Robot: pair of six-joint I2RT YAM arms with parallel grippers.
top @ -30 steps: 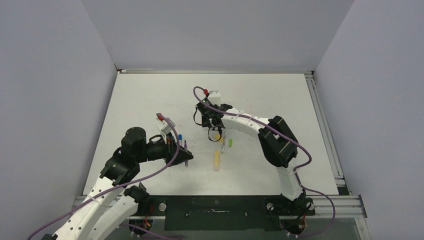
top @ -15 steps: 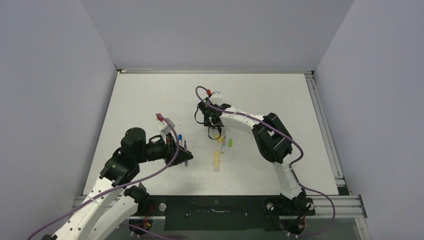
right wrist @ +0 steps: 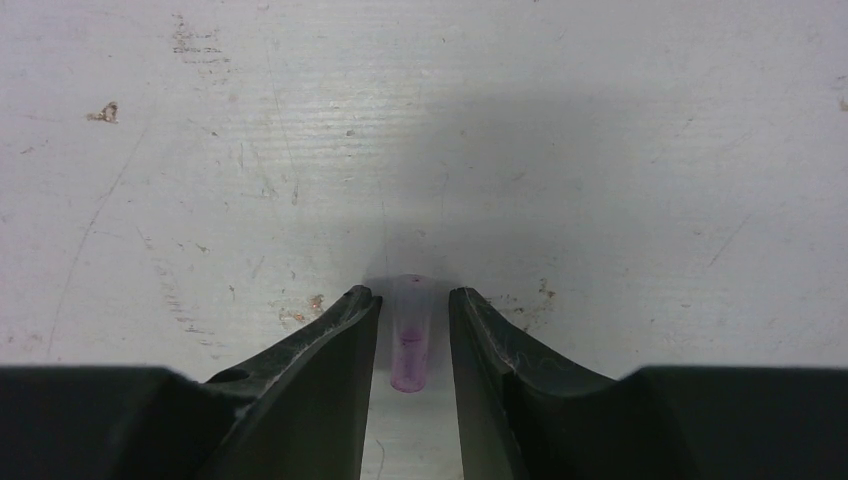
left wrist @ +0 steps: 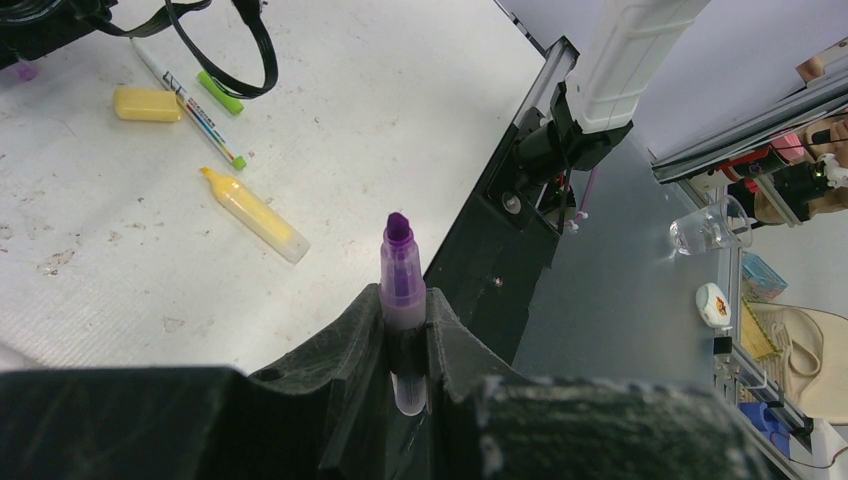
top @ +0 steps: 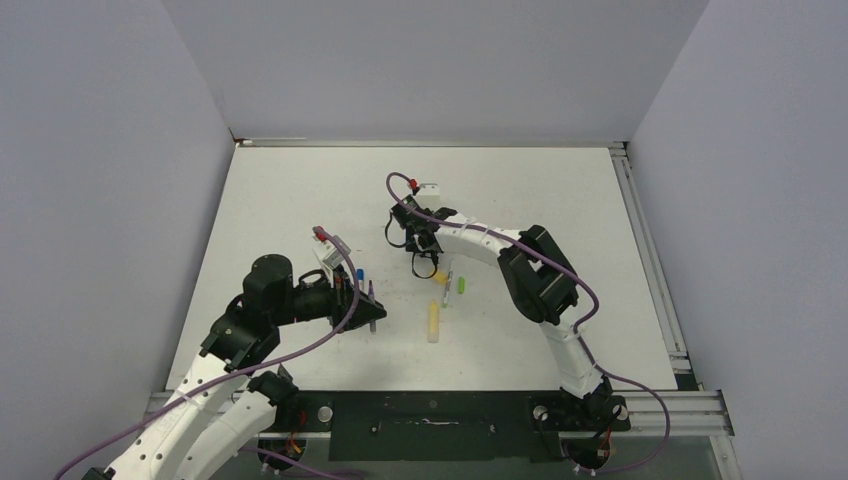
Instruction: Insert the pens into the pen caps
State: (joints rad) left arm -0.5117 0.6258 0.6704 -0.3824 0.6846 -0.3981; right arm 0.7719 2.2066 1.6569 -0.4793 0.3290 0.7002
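Left wrist view shows the purple pen [left wrist: 400, 265] kept pinched, tip up, in the left gripper [left wrist: 405, 330]. Over the last second the right gripper [right wrist: 412, 297] has been narrowed around the pink-purple cap [right wrist: 410, 340] lying on the table [right wrist: 600, 150], with slim gaps left on both sides (a grasp is judged imminent, not made). One small blue piece [top: 358, 272] cannot be told as pen or cap; otherwise three pens are counted (purple, yellow marker [left wrist: 255, 215], thin green-tipped pen [left wrist: 190, 100]) and three caps (yellow cap [left wrist: 147, 103], green cap [left wrist: 218, 92], pink-purple).

The pen [left wrist: 401, 285] is purple, the marker [left wrist: 258, 215] yellow, the cap [right wrist: 410, 340] pink-purple
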